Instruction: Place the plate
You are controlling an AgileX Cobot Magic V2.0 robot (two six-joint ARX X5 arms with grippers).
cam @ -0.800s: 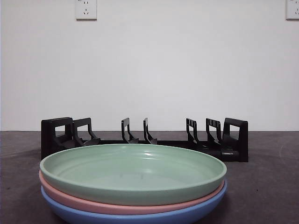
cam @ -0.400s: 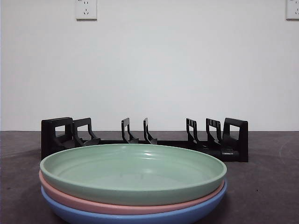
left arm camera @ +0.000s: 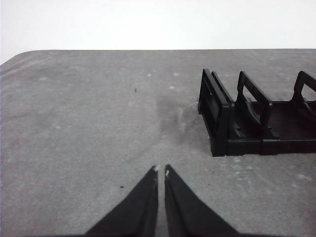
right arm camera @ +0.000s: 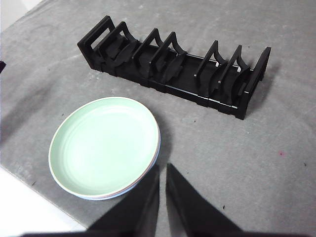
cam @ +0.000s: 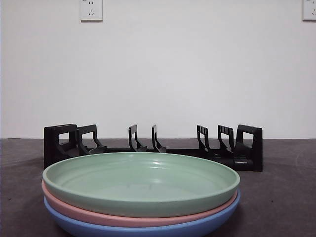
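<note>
A green plate (cam: 140, 182) lies on top of a pink plate (cam: 74, 210) and a blue plate (cam: 207, 226), stacked near the table's front edge; the stack (right arm camera: 104, 145) also shows in the right wrist view. Behind it stands an empty black plate rack (cam: 153, 146) (right arm camera: 173, 66) (left arm camera: 256, 116). My right gripper (right arm camera: 162, 170) hovers high above the table beside the stack, jaws shut and holding nothing. My left gripper (left arm camera: 161, 171) hangs over bare table near the rack's end, jaws shut and holding nothing. Neither arm appears in the front view.
The grey table top (right arm camera: 266, 163) spreads around the rack and stack. Its front edge (right arm camera: 29, 195) runs close to the plates. A white wall with two sockets (cam: 91, 10) stands behind the table.
</note>
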